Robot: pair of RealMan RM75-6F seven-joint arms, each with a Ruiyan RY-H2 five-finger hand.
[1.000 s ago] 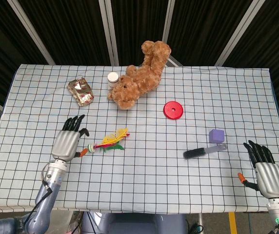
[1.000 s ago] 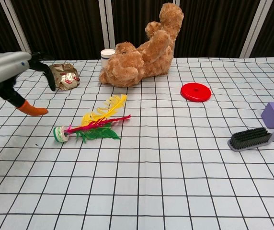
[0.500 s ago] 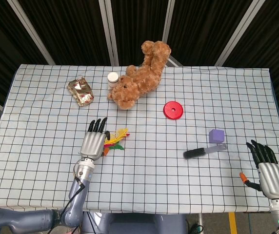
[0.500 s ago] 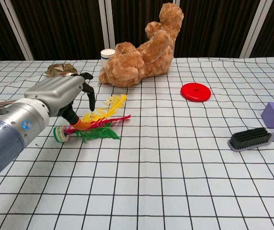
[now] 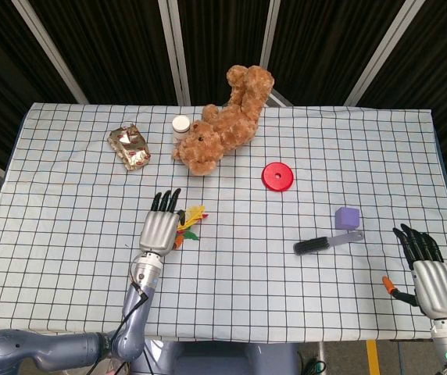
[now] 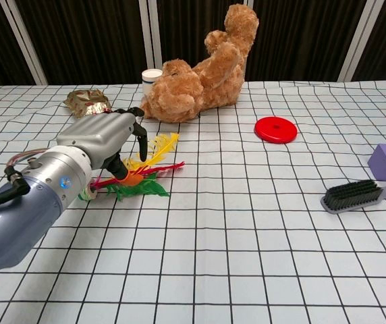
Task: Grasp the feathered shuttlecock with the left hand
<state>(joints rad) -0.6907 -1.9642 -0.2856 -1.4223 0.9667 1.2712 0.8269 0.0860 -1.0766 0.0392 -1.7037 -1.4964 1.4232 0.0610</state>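
Left hand (image 6: 105, 138) over the feathered shuttlecock (image 6: 142, 172), fingers apart and gripping nothing.

In the chest view the hand sits left of centre, palm down, fingers curved above the shuttlecock's feathers, which lie on the checked tablecloth (image 6: 247, 229). Whether they touch cannot be told. Above it, at upper centre, lie the teddy bear (image 6: 200, 71) and, at upper left, a gold wrapper (image 6: 88, 101). The right hand (image 5: 430, 273) rests spread and empty at the head view's lower right.
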